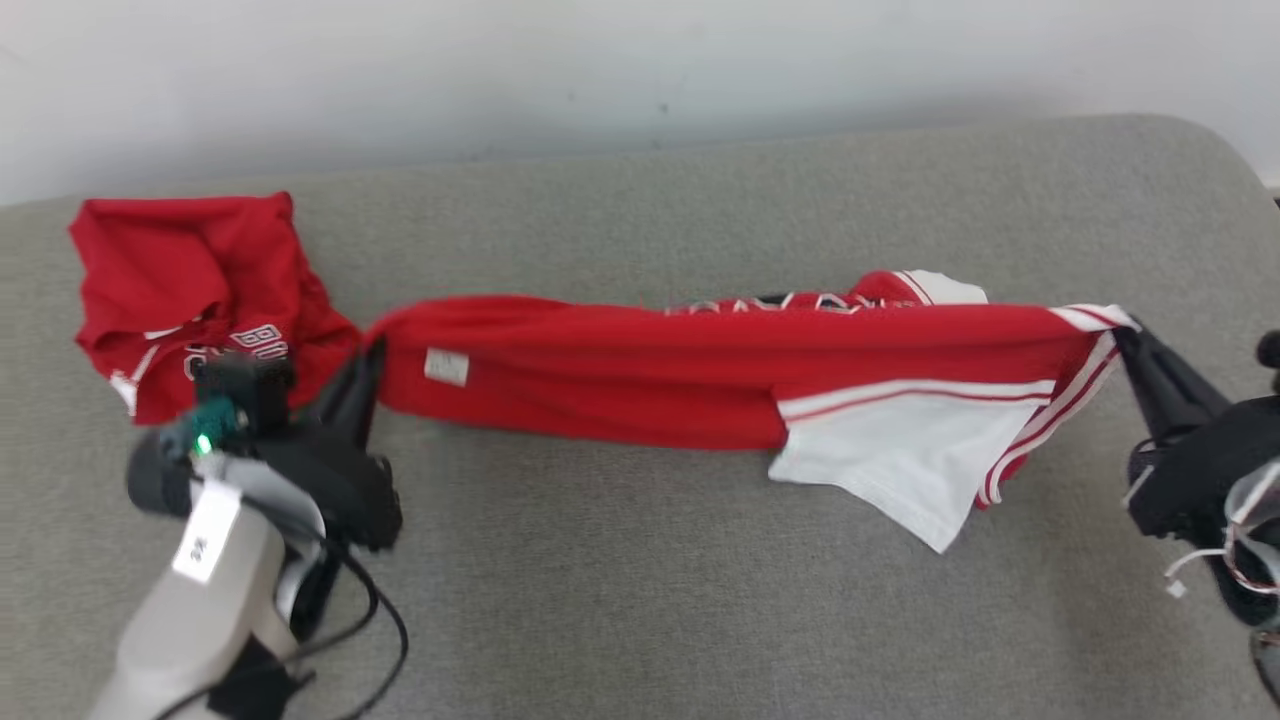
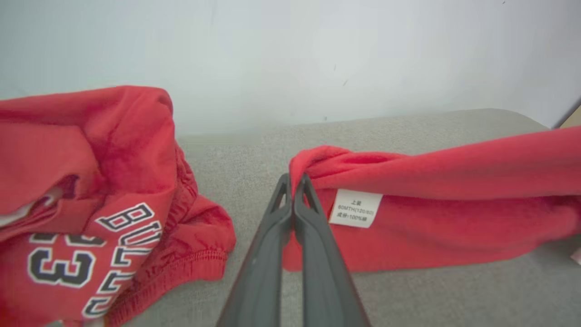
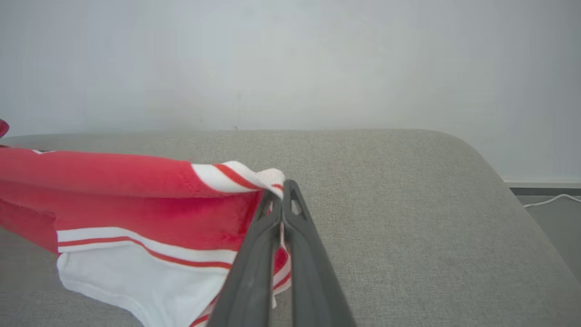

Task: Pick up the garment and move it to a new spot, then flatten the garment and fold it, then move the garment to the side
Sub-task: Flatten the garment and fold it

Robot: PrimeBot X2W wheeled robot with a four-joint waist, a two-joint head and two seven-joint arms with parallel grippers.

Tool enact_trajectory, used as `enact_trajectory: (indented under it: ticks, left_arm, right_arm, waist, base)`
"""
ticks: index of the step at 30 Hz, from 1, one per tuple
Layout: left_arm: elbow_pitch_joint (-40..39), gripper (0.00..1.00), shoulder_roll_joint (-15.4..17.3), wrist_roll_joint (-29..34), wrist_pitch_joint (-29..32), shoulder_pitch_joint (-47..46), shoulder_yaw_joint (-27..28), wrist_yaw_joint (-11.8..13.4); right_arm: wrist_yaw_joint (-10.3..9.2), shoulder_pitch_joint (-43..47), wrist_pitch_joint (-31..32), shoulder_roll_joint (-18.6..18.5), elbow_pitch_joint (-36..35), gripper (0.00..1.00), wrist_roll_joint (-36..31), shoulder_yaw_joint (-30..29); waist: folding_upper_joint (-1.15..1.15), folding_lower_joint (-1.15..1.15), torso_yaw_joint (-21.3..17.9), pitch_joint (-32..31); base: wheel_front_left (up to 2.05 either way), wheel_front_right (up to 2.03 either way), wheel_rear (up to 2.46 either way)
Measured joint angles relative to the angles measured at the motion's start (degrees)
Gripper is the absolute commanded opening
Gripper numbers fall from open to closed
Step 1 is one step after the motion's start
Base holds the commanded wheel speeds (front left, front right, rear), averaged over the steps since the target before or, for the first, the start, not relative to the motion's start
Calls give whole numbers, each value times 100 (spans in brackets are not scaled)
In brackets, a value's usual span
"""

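The garment (image 1: 640, 370) is a red shirt with white, red-striped sleeves, pulled out long across the grey cushion between both arms. My left gripper (image 1: 372, 352) is shut on its left end, beside a small white label (image 1: 446, 367); the left wrist view shows the dark fingers (image 2: 272, 245) pinching the red fold (image 2: 313, 168) next to that label (image 2: 355, 208). My right gripper (image 1: 1125, 340) is shut on the striped cuff at the right end. In the right wrist view the cuff (image 3: 268, 178) sits clamped at the fingertips (image 3: 290, 195), and a white sleeve (image 3: 150, 281) hangs below.
A second red garment (image 1: 195, 300) with black and white lettering lies crumpled at the cushion's far left, close to my left gripper, also large in the left wrist view (image 2: 91, 204). The grey cushion (image 1: 640, 600) ends at a pale wall (image 1: 600, 70) behind and rounds off at the right (image 3: 499, 181).
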Motion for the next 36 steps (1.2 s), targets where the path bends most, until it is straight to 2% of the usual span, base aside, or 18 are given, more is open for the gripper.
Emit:
enact_trajectory:
  ticks: [2, 6, 11, 18, 20, 23, 26, 36]
  left_arm:
    - [-124, 0, 29, -234, -8, 432, -127, 0]
    - [-246, 0, 149, -269, -14, 870, -260, 1]
    - [-542, 0, -160, -226, -46, 957, -534, 0]
    - [-632, 0, -202, -83, -103, 927, -662, 0]
    - [-616, 0, -265, -94, -123, 845, -637, 2]
    - [-595, 0, -256, -51, -200, 712, -474, 219]
    - [-486, 0, -205, -31, -201, 641, -466, 294]
    - [-354, 0, -278, -33, -250, 583, -457, 297]
  right_arm:
    - [64, -193, 129, 219, 345, 0, 145, 204]
    - [132, -582, 333, 505, 888, 0, 338, 409]
    - [146, -943, 407, 492, 1405, 0, 304, 472]
    - [146, -1694, 303, 626, 2198, 0, 58, 555]
    - [80, -1836, 191, 650, 2419, 0, -70, 559]
    - [-152, -2054, -26, 756, 2763, 0, -194, 528]
    - [-232, -2203, -154, 709, 3086, 0, -258, 499]
    - [-103, -2518, -310, 939, 3737, 0, -410, 788]
  waist:
    - [0, -1, 118, -142]
    - [0, -1, 217, -288]
    - [-1, -1, 332, -294]
    - [0, -1, 512, -195]
    - [-1, -1, 566, -172]
    - [-1, -1, 619, -134]
    - [0, 0, 632, -98]
    - [-1, -1, 449, -10]
  base:
    - [0, 0, 0]
    - [0, 0, 0]
    - [0, 0, 0]
    - [0, 0, 0]
    - [0, 0, 0]
    - [0, 0, 0]
    - [0, 0, 0]
    - [0, 0, 0]
